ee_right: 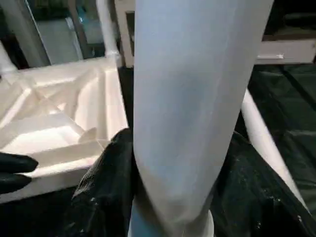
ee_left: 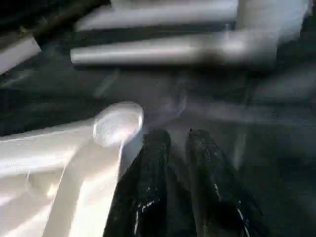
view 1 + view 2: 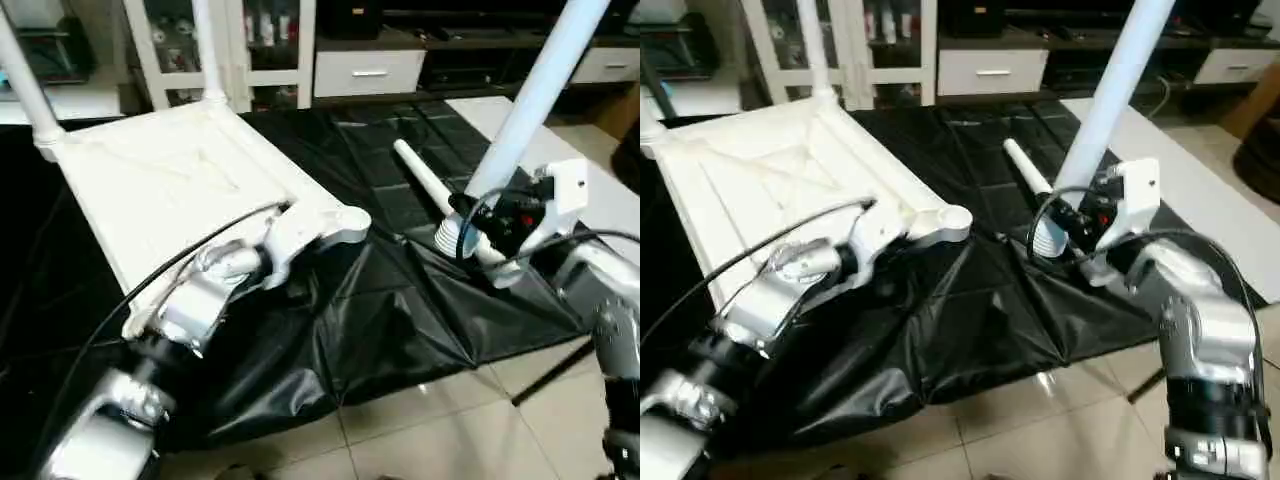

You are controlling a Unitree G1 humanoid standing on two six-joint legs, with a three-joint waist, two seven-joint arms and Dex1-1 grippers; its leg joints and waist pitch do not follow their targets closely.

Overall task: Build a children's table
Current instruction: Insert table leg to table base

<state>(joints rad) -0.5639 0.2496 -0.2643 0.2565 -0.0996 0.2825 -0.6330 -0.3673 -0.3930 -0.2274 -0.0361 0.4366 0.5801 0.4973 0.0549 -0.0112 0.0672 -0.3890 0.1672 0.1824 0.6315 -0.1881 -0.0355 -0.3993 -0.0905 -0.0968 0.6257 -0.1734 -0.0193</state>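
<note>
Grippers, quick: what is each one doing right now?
Left gripper: nearly closed beside the tabletop's corner socket, holding nothing that I can see.
Right gripper: closed on a white table leg.

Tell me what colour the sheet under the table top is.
Black. The sheet lies crumpled over a raised work table, seen best in the left eye view.

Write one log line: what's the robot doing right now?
right pincer: grips leg | left pincer: at tabletop corner socket | two legs fitted

Open black sheet (image 3: 400, 320) between tabletop (image 3: 170, 190) and loose leg (image 3: 425, 178), leg blocks right
</note>
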